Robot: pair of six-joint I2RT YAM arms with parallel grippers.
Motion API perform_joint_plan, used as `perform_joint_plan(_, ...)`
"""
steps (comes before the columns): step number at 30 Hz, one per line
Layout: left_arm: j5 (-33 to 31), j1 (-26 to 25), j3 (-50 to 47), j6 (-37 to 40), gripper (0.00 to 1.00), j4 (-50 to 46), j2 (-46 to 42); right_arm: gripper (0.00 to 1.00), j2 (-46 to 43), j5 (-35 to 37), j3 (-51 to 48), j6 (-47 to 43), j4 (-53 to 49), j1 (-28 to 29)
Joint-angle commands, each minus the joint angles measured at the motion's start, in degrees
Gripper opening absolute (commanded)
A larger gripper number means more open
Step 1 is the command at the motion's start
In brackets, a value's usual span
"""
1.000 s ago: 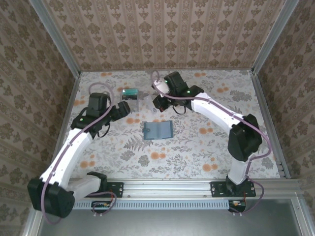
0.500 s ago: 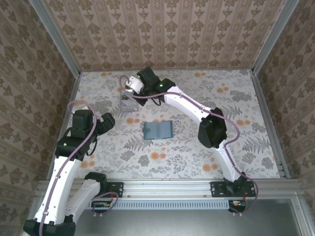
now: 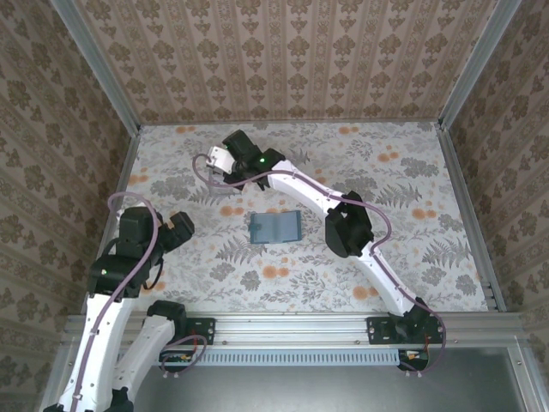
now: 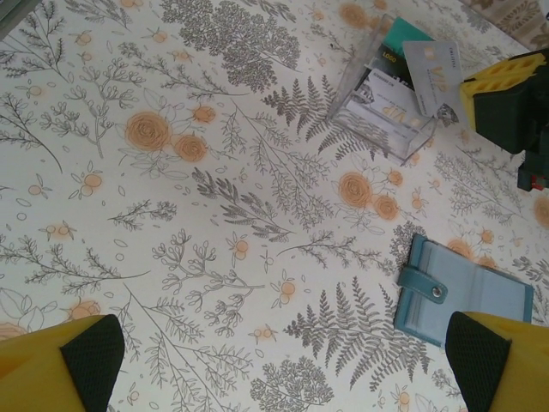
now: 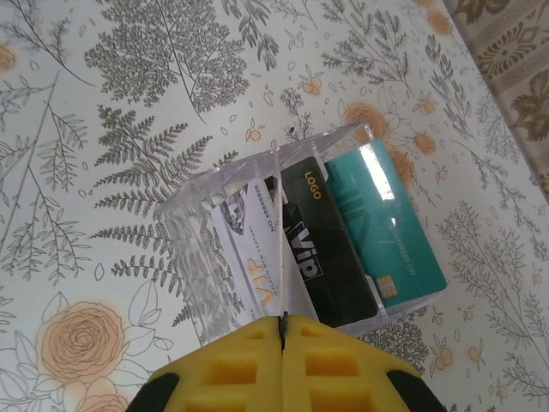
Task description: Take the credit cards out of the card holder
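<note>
Swung leftward since before, right gripper (image 5: 281,322) clamps a grey card (image 4: 433,73) well beyond the card holder (image 3: 274,228); left gripper (image 4: 283,350) gapes.

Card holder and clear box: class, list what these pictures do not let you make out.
- Left wrist view: a corner of the card holder, covered by a finger of the left gripper; whether cards are inside it is too faint to tell.
- Right wrist view: the face of the card, pinched edge-on in the right gripper.
- Top view: the contents of the clear box, under the right gripper.
</note>
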Motion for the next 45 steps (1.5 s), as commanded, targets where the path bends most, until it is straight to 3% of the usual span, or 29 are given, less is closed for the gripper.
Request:
perform_joint_plan(1, -1.13, 0.53, -0.53, -0.89, 1.00, -2.81, -0.82, 0.00, 1.71, 2.54, 2.37, -1.24, 1.73, 0.34)
perform_joint_plan(15, -0.75, 0.54, -1.27, -1.48, 1.00, -2.73, -0.86, 0.00, 3.38, 3.13, -0.53, -2.77, 1.73, 0.31)
perform_joint_plan(17, -0.76, 0.56, -1.28, -1.50, 1.00, -2.64, -0.81, 0.06, 3.52, 3.44, -0.66, -2.43, 3.69, 0.33)
perform_joint_plan(21, -0.76, 0.57, -1.28, -1.42, 1.00, -2.55, -0.74, 0.08, 3.82, 3.35, -0.64, -1.68, 4.04, 0.19)
perform_joint_plan(22, -0.67, 0.62, -1.28, -1.36, 1.00, -2.54, -0.70, 0.16, 3.90, 3.59, -0.64, -1.43, 4.17, 0.20)
perform_joint_plan(23, -0.59, 0.62, -1.34, -1.38, 1.00, -2.47, -0.70, 0.18, 3.92, 3.72, -0.68, -1.17, 4.36, 0.18)
perform_joint_plan(32, 0.36, 0.62, -1.91, -1.34, 1.00, -1.76, -0.59, 0.21, 3.26, 4.99, -0.90, 0.33, 4.80, 0.06)
perform_joint_plan(38, 2.01, 0.62, -2.64, 0.05, 1.00, 0.41, -0.18, 0.21, -0.07, 5.97, -1.44, 5.97, 4.85, -0.38)
perform_joint_plan(45, 6.03, 0.62, -3.63, 1.12, 0.99, 5.23, 2.45, 0.26, -9.41, 2.75, -9.93, 20.30, 5.52, -1.83)
